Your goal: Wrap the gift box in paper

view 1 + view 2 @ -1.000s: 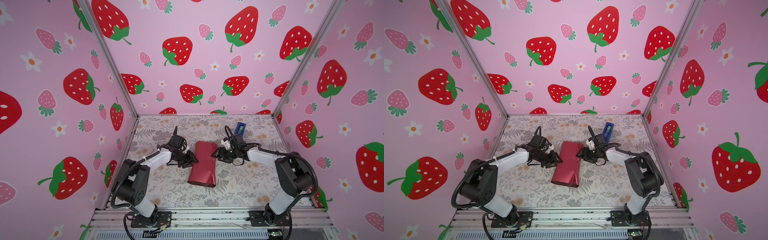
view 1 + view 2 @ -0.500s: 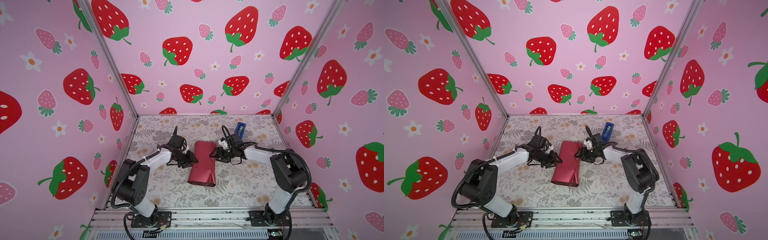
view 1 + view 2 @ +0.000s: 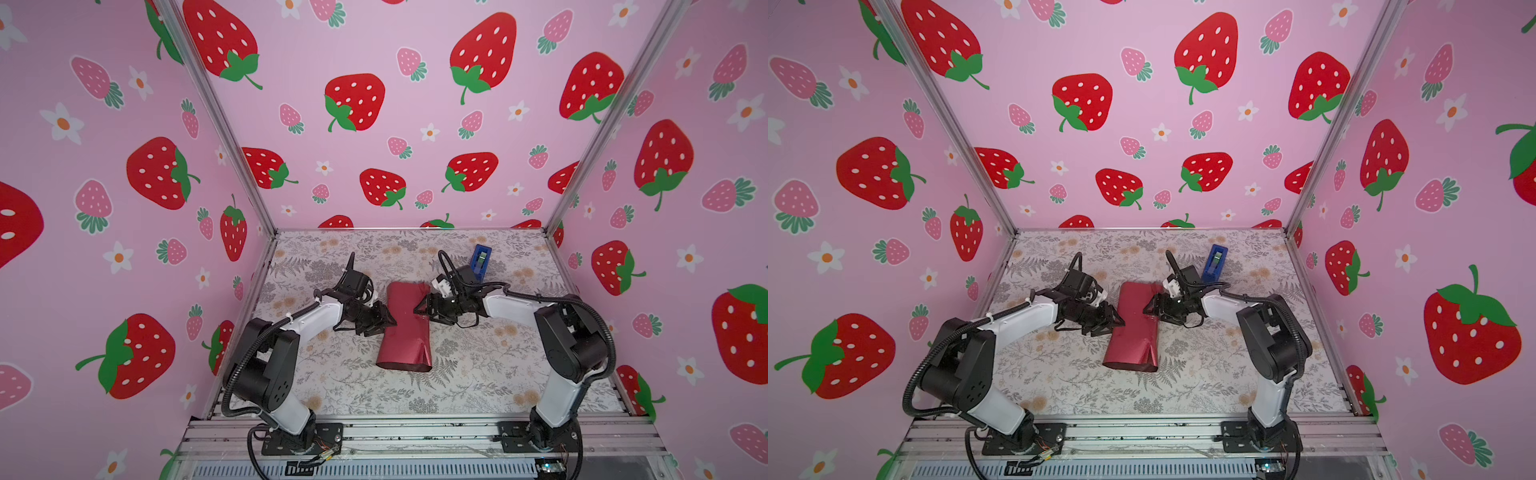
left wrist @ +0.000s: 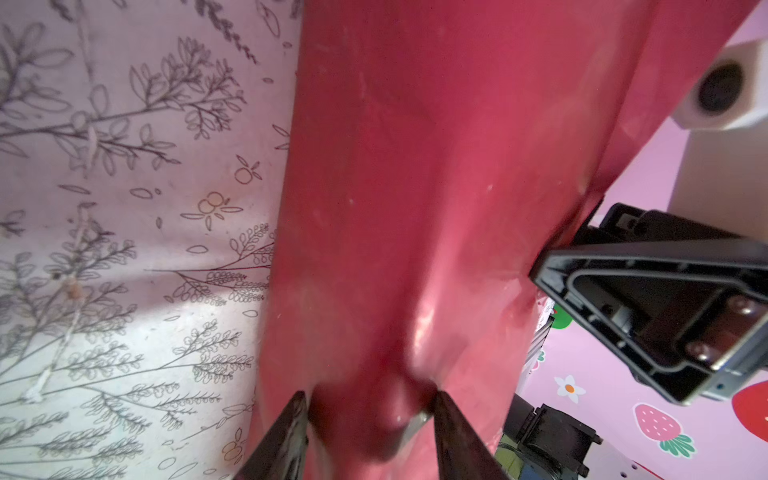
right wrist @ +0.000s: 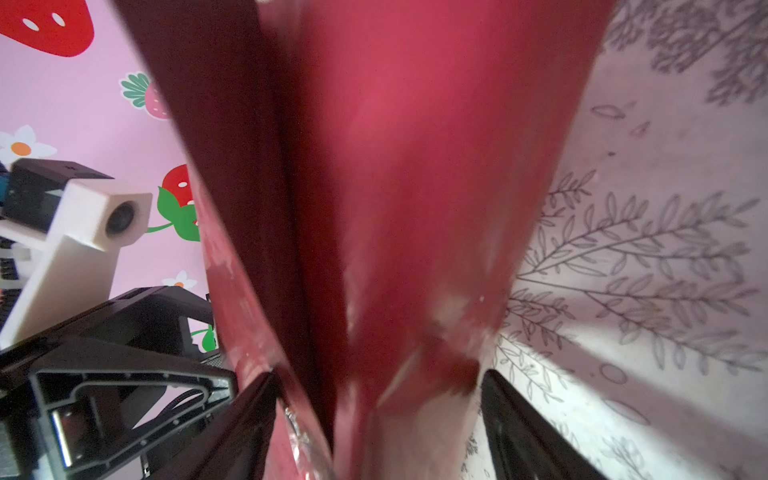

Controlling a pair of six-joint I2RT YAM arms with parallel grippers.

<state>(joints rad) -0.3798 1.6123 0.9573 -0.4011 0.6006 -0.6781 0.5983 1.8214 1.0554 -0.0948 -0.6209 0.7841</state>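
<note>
– While both arms lean in from the sides, where does the paper sit?

– In both top views the paper (image 3: 405, 332) (image 3: 1133, 336) lies as a single rolled-over parcel in the middle of the tabletop (image 3: 478, 374). Its long axis runs from the back wall toward the front rail, tilted a little. The left pincer (image 3: 390, 322) meets its left long edge and the right pincer (image 3: 417, 309) meets its right long edge. So the parcel lies directly between them, and neither arm is nearer.

– And the gift box?

– It shows nowhere. My guess is that it sits inside the wrap, up toward the far end where the pincers are. The near end looks open.

– Left wrist view?

– Two black fingertips bite a bulge of the paper (image 4: 415, 208). The left pincer (image 4: 370, 409) is part open around it.

– Right wrist view?

– The right pincer (image 5: 378, 382) straddles a fold of the paper (image 5: 415, 166) with its jaws wide apart. That patch is smeared, so I cannot tell whether it grips or merely brackets the fold.

– The count?

– One paper, one blue tape dispenser (image 3: 480, 259) standing behind the right arm, two pincers, and no box in sight. Any coming crease, I judge, must follow that long axis and be pressed inward from either side.
</note>
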